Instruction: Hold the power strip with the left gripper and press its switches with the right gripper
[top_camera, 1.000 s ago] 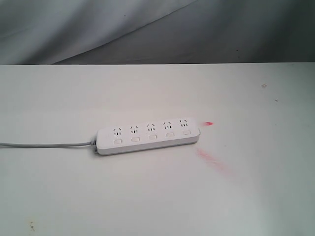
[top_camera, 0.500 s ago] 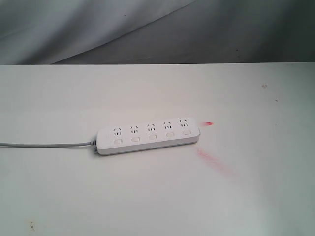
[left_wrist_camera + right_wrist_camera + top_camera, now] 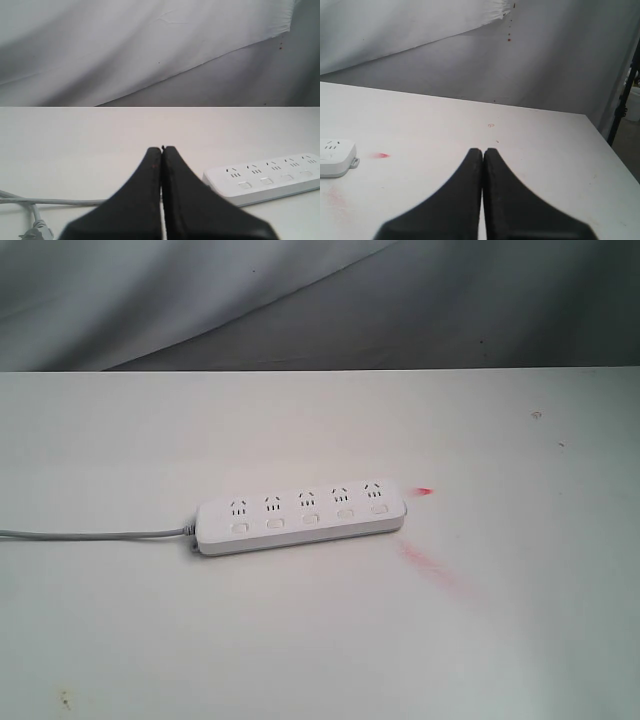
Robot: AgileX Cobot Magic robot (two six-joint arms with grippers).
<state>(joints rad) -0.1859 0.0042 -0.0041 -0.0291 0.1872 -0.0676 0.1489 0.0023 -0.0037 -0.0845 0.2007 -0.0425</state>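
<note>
The white power strip [image 3: 300,516] lies flat near the middle of the white table [image 3: 320,640], its grey cord [image 3: 90,534] running off to the left. Its switches [image 3: 310,519] form a row along the near side, one under each socket group. Neither arm shows in the exterior view. In the left wrist view my left gripper [image 3: 161,148] is shut and empty, short of the power strip [image 3: 270,180] and apart from it. In the right wrist view my right gripper [image 3: 483,149] is shut and empty, with only the end of the power strip [image 3: 335,157] showing off to one side.
A red mark [image 3: 424,492] and a red smear [image 3: 428,565] stain the table beside the strip's right end. Grey cloth [image 3: 320,300] hangs behind the table's far edge. The table's right edge [image 3: 615,165] and a dark stand leg [image 3: 622,100] show in the right wrist view.
</note>
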